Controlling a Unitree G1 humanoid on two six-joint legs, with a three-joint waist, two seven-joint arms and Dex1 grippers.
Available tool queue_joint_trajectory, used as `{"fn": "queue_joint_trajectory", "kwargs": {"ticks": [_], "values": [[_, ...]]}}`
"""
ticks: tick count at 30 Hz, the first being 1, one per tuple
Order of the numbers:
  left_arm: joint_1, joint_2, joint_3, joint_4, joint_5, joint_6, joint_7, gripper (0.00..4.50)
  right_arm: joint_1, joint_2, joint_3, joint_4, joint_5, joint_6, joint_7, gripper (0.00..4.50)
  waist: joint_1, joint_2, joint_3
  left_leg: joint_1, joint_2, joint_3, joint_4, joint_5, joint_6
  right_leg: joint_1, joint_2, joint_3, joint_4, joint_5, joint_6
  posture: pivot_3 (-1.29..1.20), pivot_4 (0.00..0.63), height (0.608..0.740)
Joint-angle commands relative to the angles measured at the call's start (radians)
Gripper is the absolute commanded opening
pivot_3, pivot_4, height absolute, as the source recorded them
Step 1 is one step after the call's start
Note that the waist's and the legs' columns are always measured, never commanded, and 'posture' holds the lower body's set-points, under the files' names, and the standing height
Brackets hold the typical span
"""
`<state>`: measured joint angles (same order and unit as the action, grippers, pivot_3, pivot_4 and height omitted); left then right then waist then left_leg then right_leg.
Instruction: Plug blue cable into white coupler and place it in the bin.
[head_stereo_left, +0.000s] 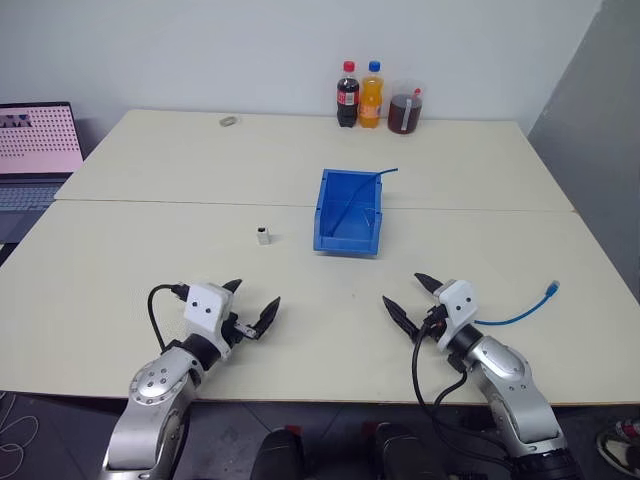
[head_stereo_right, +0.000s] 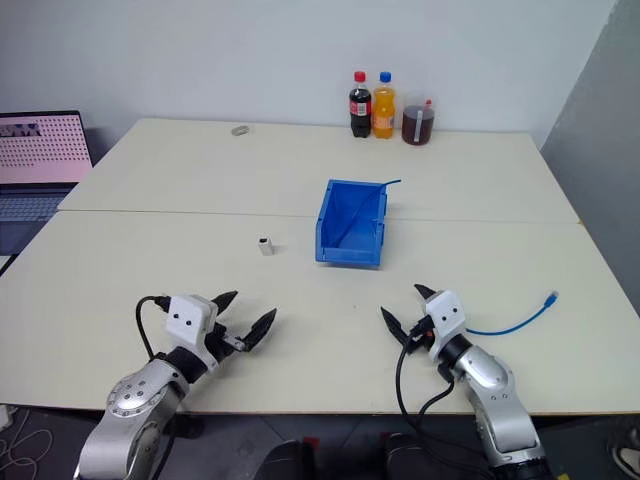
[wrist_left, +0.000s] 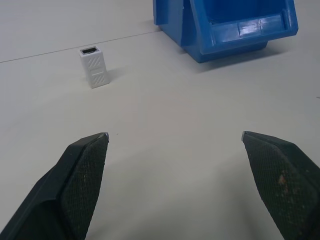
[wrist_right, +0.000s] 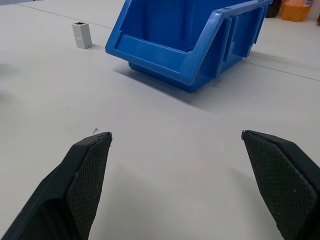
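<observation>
The big blue bin (head_stereo_left: 348, 212) sits mid-table. The blue cable (head_stereo_left: 520, 314) lies just right of the right gripper (head_stereo_left: 408, 299), running off to the right, its plug farthest away. The tiny white coupler (head_stereo_left: 262, 235) stands ahead of the left gripper (head_stereo_left: 250, 308). Both grippers are wide apart, holding nothing.

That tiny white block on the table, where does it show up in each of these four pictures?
Left eye view: white coupler stands left of the bin.
Right eye view: again left of the bin, at.
Left wrist view: upright, near the bin's corner.
Right wrist view: beside the bin.
Shared landmark: the bin.
</observation>
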<state>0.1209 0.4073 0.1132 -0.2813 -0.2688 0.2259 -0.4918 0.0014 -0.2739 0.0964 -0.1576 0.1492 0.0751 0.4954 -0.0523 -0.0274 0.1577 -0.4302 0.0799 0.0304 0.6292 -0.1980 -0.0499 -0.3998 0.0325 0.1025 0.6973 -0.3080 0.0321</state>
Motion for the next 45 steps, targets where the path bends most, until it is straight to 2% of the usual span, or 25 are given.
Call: {"fn": "queue_joint_trajectory", "kwargs": {"ticks": [1,9,12,17,21,25,29,33,38,45], "values": [[-0.008,0.003,-0.002,-0.03,-0.012,-0.032,-0.023,4.5,0.001,-0.004,-0.02,-0.045,0.021,-0.008,0.003,4.42,0.0,0.0,0.0,0.0,0.0,0.0,0.0,0.0,0.0,0.0,0.0,0.0,0.0,0.0,0.0,0.0,0.15,0.74],[0.017,0.031,-0.015,-0.056,0.009,-0.013,-0.04,4.5,0.007,-0.007,-0.016,-0.051,0.018,-0.007,0.005,4.42,0.0,0.0,0.0,0.0,0.0,0.0,0.0,0.0,0.0,0.0,0.0,0.0,0.0,0.0,0.0,0.0,0.15,0.74],[0.019,0.048,-0.01,-0.062,-0.023,-0.01,-0.076,4.5,0.011,-0.009,-0.016,-0.055,0.018,-0.006,0.004,4.42,0.0,0.0,0.0,0.0,0.0,0.0,0.0,0.0,0.0,0.0,0.0,0.0,0.0,0.0,0.0,0.0,0.15,0.74],[-0.012,0.124,0.025,-0.064,-0.189,0.014,-0.272,4.5,0.015,-0.011,-0.019,-0.068,0.006,-0.011,-0.008,4.42,-0.001,0.0,0.0,0.0,0.0,0.0,0.0,0.0,0.0,0.0,0.0,0.0,0.0,0.0,0.0,0.0,0.15,0.74],[-0.086,0.203,-0.03,-0.048,-0.172,0.009,-0.376,4.5,0.044,-0.01,-0.047,-0.124,0.01,0.001,-0.038,4.42,0.002,0.0,0.0,0.0,0.0,-0.001,0.0,0.0,0.0,0.0,0.0,-0.001,0.0,0.0,0.0,0.0,0.15,0.74],[-0.193,0.233,-0.092,-0.036,-0.213,0.071,-0.469,4.5,0.105,0.02,-0.109,-0.243,0.039,0.06,-0.117,4.42,0.012,0.0,0.0,0.0,0.0,-0.001,0.0,0.0,0.0,0.001,0.0,-0.001,0.0,-0.001,0.0,0.0,0.15,0.74],[-0.356,0.266,-0.204,-0.01,-0.217,0.123,-0.614,4.5,0.194,0.08,-0.246,-0.414,0.047,0.208,-0.294,4.42,0.02,0.001,0.0,0.0,0.0,-0.002,0.0,0.0,0.0,0.0,0.0,-0.002,0.0,-0.001,0.0,0.0,0.15,0.74],[-0.462,0.272,-0.276,0.051,-0.203,0.126,-0.724,4.5,0.206,0.114,-0.346,-0.522,0.01,0.433,-0.448,4.42,0.019,0.002,0.0,0.0,0.0,-0.001,0.0,0.0,0.0,0.0,0.0,-0.002,0.0,-0.001,0.0,0.0,0.15,0.74],[-0.571,0.241,-0.346,0.165,-0.172,0.083,-0.837,4.5,0.109,0.121,-0.461,-0.559,0.003,0.726,-0.579,4.42,0.012,0.002,0.0,0.0,0.0,-0.001,0.0,0.0,0.0,0.0,0.001,-0.001,0.001,-0.001,0.0,0.0,0.15,0.74],[-0.665,0.181,-0.395,0.258,-0.139,0.038,-0.909,4.5,-0.073,0.141,-0.571,-0.474,0.025,0.947,-0.635,4.42,0.012,0.003,0.0,-0.002,-0.001,-0.001,0.0,0.0,0.0,-0.002,0.001,-0.001,0.001,-0.001,0.0,0.0,0.15,0.74]]}}
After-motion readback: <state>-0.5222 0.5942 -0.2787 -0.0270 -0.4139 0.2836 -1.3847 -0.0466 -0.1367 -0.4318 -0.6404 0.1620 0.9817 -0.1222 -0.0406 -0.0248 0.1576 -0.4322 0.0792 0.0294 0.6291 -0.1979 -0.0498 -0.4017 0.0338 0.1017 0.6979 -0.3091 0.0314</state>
